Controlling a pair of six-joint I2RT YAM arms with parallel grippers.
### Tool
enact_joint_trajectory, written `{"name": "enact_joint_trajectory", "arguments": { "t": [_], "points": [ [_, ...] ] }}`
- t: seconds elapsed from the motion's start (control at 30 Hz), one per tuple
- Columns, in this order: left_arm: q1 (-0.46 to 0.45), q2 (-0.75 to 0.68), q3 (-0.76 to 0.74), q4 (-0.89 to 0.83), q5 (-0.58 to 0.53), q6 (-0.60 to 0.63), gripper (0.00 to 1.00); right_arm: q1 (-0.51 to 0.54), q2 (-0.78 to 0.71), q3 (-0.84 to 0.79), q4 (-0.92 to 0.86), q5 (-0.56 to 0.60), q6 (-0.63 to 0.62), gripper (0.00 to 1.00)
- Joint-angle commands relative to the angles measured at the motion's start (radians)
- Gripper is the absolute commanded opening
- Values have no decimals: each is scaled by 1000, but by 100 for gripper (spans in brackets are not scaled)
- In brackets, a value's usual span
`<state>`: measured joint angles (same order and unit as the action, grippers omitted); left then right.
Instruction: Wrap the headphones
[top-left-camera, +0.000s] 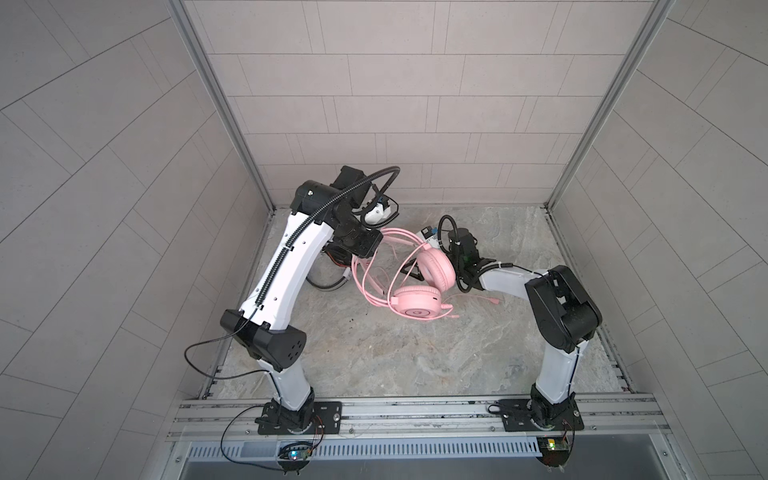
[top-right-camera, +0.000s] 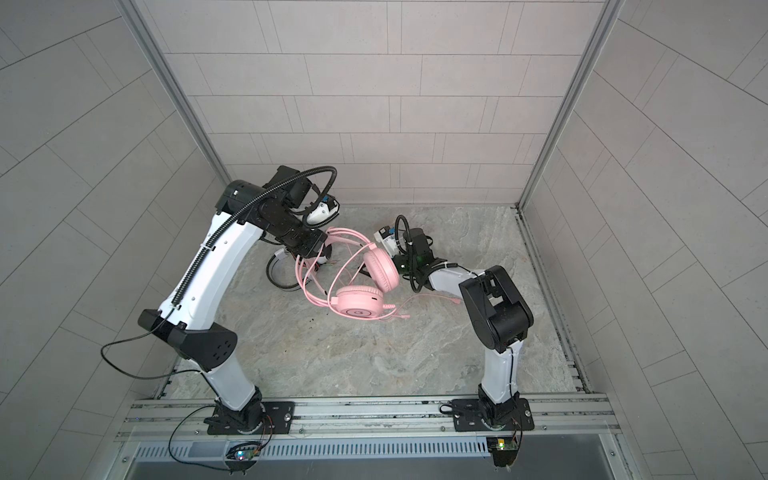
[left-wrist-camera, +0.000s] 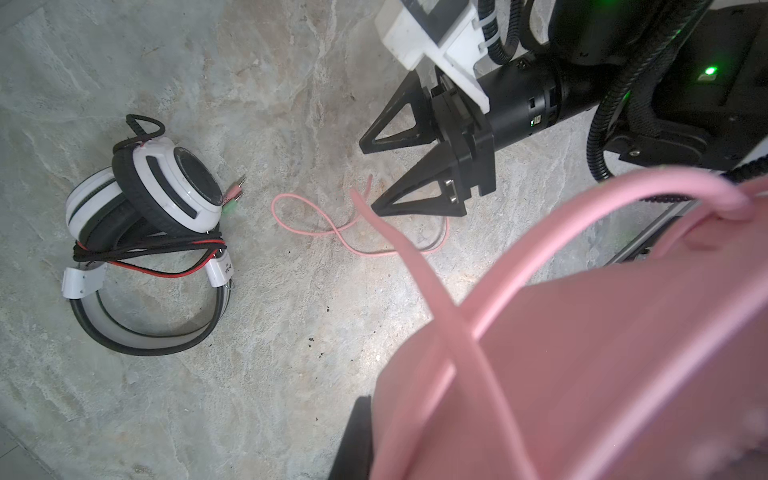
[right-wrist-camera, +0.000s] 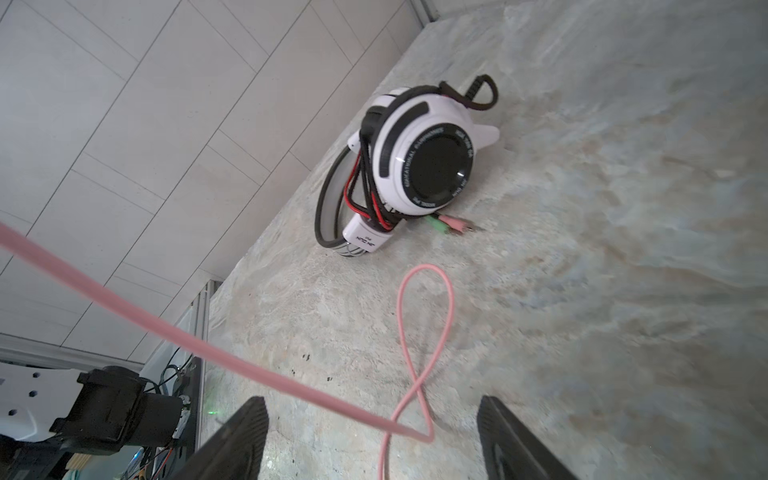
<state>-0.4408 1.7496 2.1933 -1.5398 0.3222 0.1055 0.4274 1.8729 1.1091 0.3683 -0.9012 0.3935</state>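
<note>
Toward the counter's (top-left-camera: 374, 357) far edge, the left hand (top-left-camera: 369, 246) grips the pink headset (top-left-camera: 417, 305) by its headband (top-left-camera: 401, 232); the right hand (left-wrist-camera: 368, 178), wide open and empty, points at the loose pink cord (right-wrist-camera: 424, 328) looping straight ahead toward the wrapped white headset (left-wrist-camera: 166, 195).

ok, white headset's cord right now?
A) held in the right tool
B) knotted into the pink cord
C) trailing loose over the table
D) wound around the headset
D: the black/red cord is bundled across the white headset between cups and headband, with its plugs lying right beside a cup.
</note>
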Motion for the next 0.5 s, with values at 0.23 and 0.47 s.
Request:
{"name": "enact_joint_trajectory", "arguments": {
  "t": [0.23,0.47],
  "points": [
    [5,-58,-33,8,58,-7,0,20,90,175,-16,10,-4,46],
    [5,-65,-56,-11,2,-4,0,-21,-6,200,-56,164,16,1]
  ]
}}
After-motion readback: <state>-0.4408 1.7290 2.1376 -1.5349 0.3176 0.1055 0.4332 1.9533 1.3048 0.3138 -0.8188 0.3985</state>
